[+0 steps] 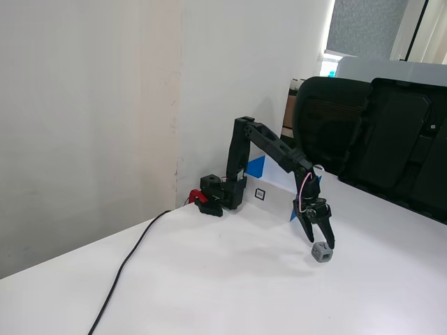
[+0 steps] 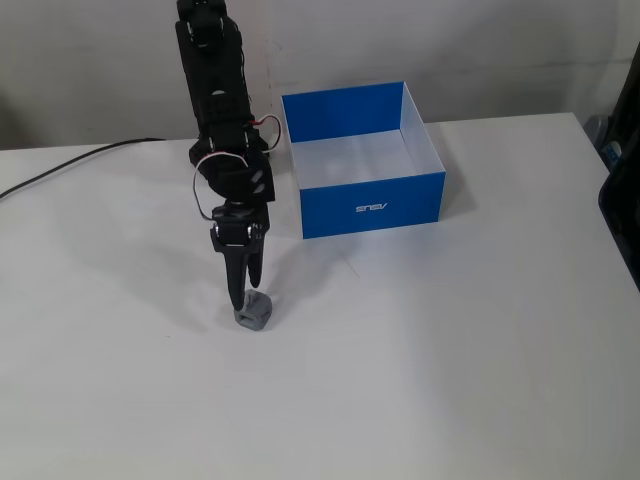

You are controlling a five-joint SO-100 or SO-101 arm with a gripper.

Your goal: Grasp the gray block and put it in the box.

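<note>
The gray block (image 1: pixel 322 254) lies on the white table, a small cube with dark marks, in front of the box in a fixed view (image 2: pixel 257 318). My gripper (image 1: pixel 320 242) is lowered right over it, open, with one finger on each side of the cube's top. Seen from the front in a fixed view, the gripper (image 2: pixel 245 300) points straight down and hides the block's upper left part. The box (image 2: pixel 372 208) is open-topped with blue walls and a white inside, standing to the right of the arm. From the side, its white wall (image 1: pixel 274 198) with the square marker shows behind the arm.
A black cable (image 1: pixel 126 269) runs from the arm's base across the table to the near edge. The arm's base with a red clamp (image 1: pixel 198 197) sits by the wall. Black chairs (image 1: pixel 377 132) stand beyond the table's far side.
</note>
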